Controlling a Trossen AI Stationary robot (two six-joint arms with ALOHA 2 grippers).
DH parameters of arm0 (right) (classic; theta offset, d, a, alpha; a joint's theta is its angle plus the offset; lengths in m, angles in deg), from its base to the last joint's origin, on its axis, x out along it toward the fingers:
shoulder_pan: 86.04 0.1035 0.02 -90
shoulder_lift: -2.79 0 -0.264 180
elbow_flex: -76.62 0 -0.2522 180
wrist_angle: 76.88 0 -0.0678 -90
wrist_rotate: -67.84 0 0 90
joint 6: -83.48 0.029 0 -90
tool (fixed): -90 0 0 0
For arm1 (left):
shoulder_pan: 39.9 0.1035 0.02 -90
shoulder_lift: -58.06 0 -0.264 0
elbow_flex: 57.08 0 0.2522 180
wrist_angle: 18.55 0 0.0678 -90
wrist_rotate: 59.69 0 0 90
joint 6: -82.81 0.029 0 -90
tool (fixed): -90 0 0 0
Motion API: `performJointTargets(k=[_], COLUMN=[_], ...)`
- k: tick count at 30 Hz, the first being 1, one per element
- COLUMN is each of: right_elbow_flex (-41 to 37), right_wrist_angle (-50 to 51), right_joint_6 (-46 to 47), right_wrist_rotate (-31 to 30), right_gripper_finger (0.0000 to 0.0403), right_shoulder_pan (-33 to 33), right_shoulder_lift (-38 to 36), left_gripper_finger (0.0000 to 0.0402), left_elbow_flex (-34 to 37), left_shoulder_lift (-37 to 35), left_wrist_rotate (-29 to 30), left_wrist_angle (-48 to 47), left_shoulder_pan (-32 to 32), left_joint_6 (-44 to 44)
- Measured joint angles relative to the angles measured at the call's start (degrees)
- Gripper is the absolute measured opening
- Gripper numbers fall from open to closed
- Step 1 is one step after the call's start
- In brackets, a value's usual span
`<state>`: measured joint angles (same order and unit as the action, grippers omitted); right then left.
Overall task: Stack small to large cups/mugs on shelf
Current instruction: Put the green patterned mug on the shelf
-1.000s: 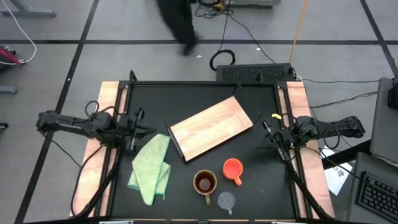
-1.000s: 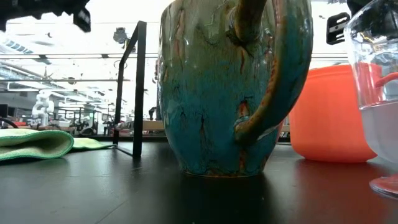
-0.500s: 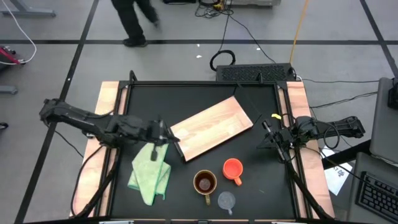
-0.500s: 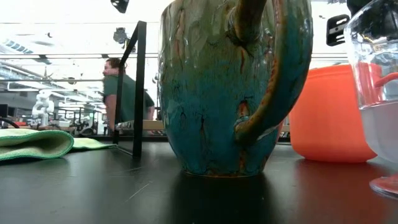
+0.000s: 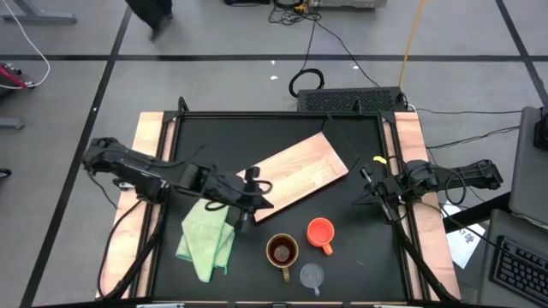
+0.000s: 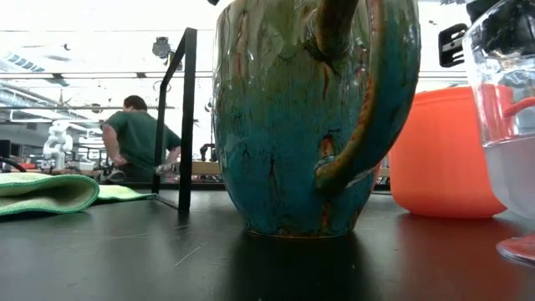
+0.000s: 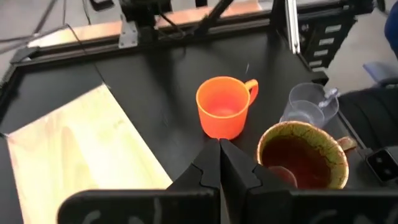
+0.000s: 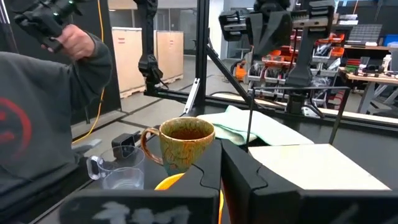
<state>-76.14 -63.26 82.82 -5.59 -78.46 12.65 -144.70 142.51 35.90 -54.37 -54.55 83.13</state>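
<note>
Here the left gripper (image 5: 248, 208), fingers pressed together, hovers mid-frame over the shelf (image 5: 295, 171) edge. Lower centre, the brown mug (image 5: 282, 251), orange mug (image 5: 320, 231) and glass cup (image 5: 312, 275) all stand empty. Right gripper (image 5: 370, 184) likewise closed, at right edge.

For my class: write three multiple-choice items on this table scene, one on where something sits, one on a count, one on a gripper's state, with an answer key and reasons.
1. Where is the green cloth?
A. beside the wood board, on the left arm's side
B. on the board
C. under the orange mug

2. How many drinking vessels stand on the table?
A. one
B. two
C. three

3. The left gripper is:
A. holding the brown mug
B. shut, holding nothing
C. wide open

Key: A, the cloth lies off the board; C, brown mug, orange mug, clear glass cup; B, its fingers meet with nothing between.
</note>
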Motion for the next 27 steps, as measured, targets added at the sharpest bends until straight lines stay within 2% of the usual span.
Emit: performJointTargets(k=[5,9,16,20,24,27], right_elbow_flex=[0.0,0.0,0.0,0.0,0.0,0.0], right_wrist_angle=[0.6,1.6,1.8,1.7,1.7,1.8], right_joint_6=[0.0,0.1,4.3,4.7,4.6,4.5], right_wrist_rotate=[0.0,0.0,0.0,0.0,0.0,0.0], right_gripper_finger=[0.0000,0.0000,0.0000,0.0000,0.0000,0.0000], right_shoulder_pan=[0.0,0.0,0.0,0.0,0.0,0.0], right_shoulder_lift=[0.1,0.1,0.1,0.1,0.1,0.1], left_gripper_finger=[0.0017,0.0042,0.0144,0.0212,0.0265,0.0290], left_elbow_flex=[-7.7,-12.5,-21.6,-26.0,-27.4,-27.4], left_shoulder_lift=[4.8,9.8,19.1,23.6,26.1,27.0], left_wrist_rotate=[-0.1,-2.7,-3.3,-6.3,-7.8,-8.8], left_wrist_angle=[-5.0,-8.9,-20.3,-23.7,-24.9,-25.2], left_shoulder_pan=[-0.6,-1.2,-1.6,-1.2,-1.1,-1.0], left_joint_6=[0.2,1.2,-0.5,-3.5,-4.9,-5.5])
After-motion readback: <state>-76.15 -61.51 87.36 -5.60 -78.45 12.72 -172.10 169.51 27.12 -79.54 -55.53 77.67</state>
